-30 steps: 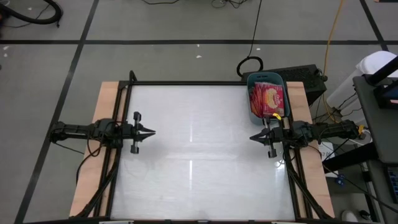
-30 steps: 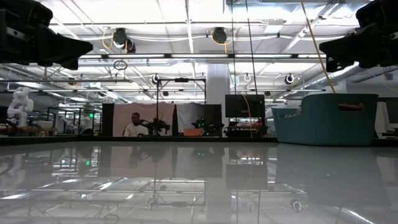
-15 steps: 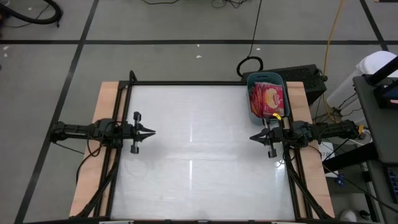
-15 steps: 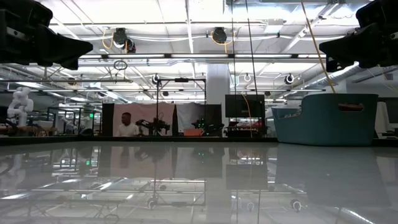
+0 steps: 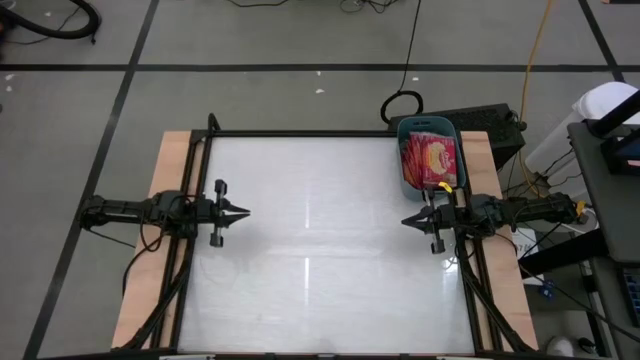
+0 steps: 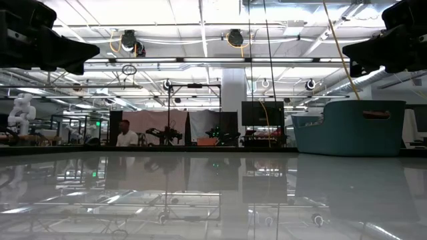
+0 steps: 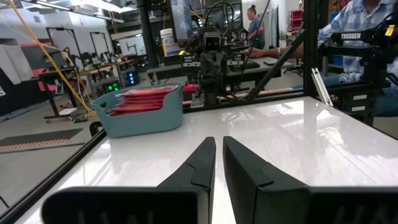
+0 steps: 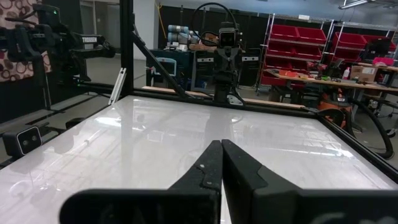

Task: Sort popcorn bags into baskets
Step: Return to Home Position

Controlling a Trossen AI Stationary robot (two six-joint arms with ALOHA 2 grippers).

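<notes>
Red popcorn bags stacked inside the teal basket, yellow picture face up on top; number hard to tell, too tightly packed. Just beside the right gripper, toward the far edge of the desk. Right gripper empty, fingers pressed together, held above the glossy white surface. Directly opposite and well apart, the left gripper, likewise closed on nothing, tip facing tip. Beyond the desk, grey floor with a looped black cable. Farther off, red storage bins on shelving and a distant person among workshop rigs.
</notes>
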